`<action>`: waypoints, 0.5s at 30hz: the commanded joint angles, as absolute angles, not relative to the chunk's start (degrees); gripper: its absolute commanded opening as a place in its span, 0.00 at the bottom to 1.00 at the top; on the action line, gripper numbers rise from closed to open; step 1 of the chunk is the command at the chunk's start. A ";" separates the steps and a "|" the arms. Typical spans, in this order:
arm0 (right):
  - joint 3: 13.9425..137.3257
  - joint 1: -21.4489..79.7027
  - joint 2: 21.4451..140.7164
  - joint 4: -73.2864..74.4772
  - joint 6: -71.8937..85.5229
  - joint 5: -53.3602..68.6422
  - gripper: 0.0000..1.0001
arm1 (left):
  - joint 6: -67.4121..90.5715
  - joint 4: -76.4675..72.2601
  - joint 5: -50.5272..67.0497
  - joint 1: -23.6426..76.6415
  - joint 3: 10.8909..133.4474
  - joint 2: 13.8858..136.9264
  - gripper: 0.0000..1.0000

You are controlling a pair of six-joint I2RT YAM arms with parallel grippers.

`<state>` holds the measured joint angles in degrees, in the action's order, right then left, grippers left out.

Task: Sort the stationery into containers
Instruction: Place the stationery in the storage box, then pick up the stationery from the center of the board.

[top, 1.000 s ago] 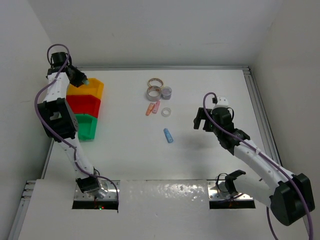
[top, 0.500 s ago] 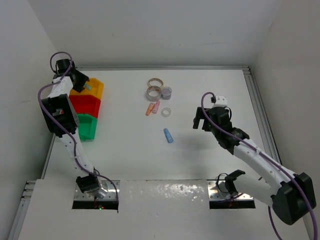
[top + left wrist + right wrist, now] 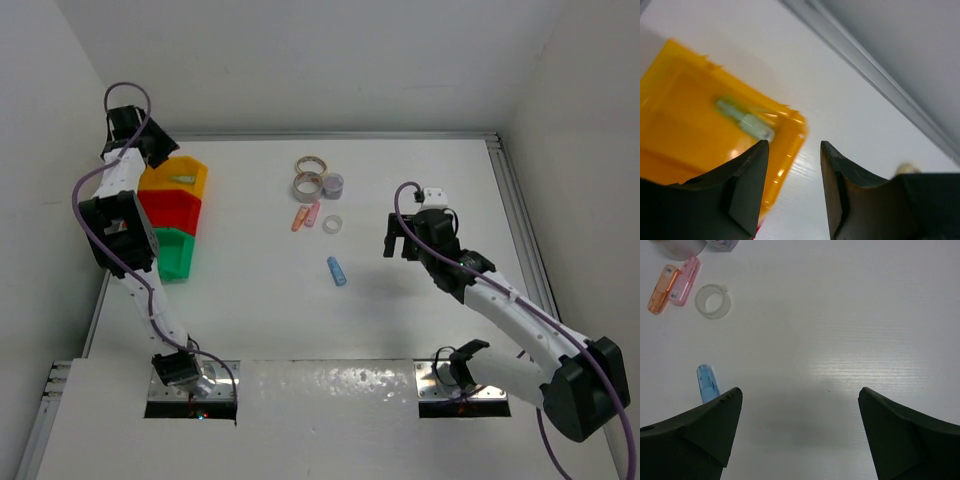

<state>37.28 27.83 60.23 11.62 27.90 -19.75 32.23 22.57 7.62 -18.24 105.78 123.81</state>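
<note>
In the top view the left jaws hang at the upper left of the frame, over the upper-left corner of the yellow bin [image 3: 192, 186]. The left wrist view shows them released, with open space between the two fingers and nothing held. A green stick [image 3: 744, 120] lies inside the yellow bin, at the middle left of that view, near the bin's right rim. The red bin [image 3: 170, 208] sits directly below the yellow one in the top view, touching it. The green bin [image 3: 172, 255] is below that, so the three form a column along the left side of the tabletop [image 3: 250, 320].

The right jaws sit right of centre in the top view, spread wide and empty over bare tabletop. In the right wrist view a blue stick [image 3: 707, 383] lies at the lower left, its lower end hidden behind the left finger. At the upper left of that view an orange stick [image 3: 662, 289] and a pink stick [image 3: 684, 281] lie side by side, touching. A white ring [image 3: 699, 302] lies just to their right. In the top view a tan ring [image 3: 311, 163], a grey roll [image 3: 307, 185] and a purple-grey roll [image 3: 334, 183] cluster just above these sticks, near the upper centre.
</note>
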 commanded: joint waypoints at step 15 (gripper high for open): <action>30.24 28.74 44.32 18.53 31.90 -23.38 0.96 | -18.30 42.89 -1.39 24.76 99.23 116.35 0.64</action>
